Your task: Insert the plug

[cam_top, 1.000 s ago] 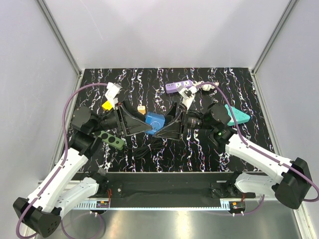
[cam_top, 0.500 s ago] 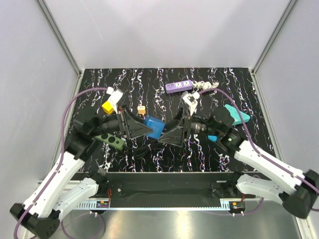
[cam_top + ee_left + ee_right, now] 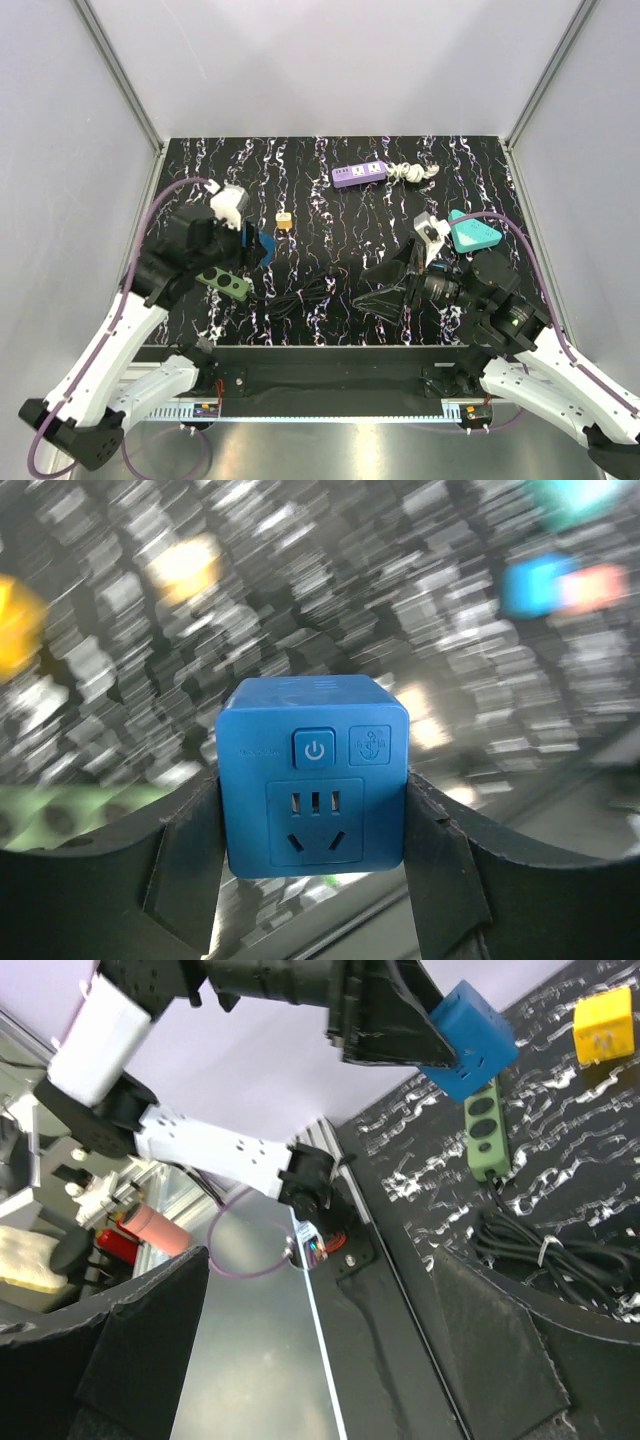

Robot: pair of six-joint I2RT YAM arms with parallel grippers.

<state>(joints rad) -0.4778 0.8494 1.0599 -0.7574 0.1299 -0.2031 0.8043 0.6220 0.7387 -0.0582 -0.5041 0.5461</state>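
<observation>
Bright, even light, wrist background motion-blurred

**Table**, black top with white marbling, is carrying:
- purple power strip, lying near the far edge
- white bundled cord, lying just beside the purple strip's right end
- teal wedge-shaped piece, sitting at the right
- small yellowish block, sitting left of centre
- green power strip, lying at the left
- yellow cube, sitting near the green strip's far end
- black coiled cable, lying toward the near edge

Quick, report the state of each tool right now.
Left tool: closed on the blue socket cube.
Right tool: open, holding nothing.
</observation>
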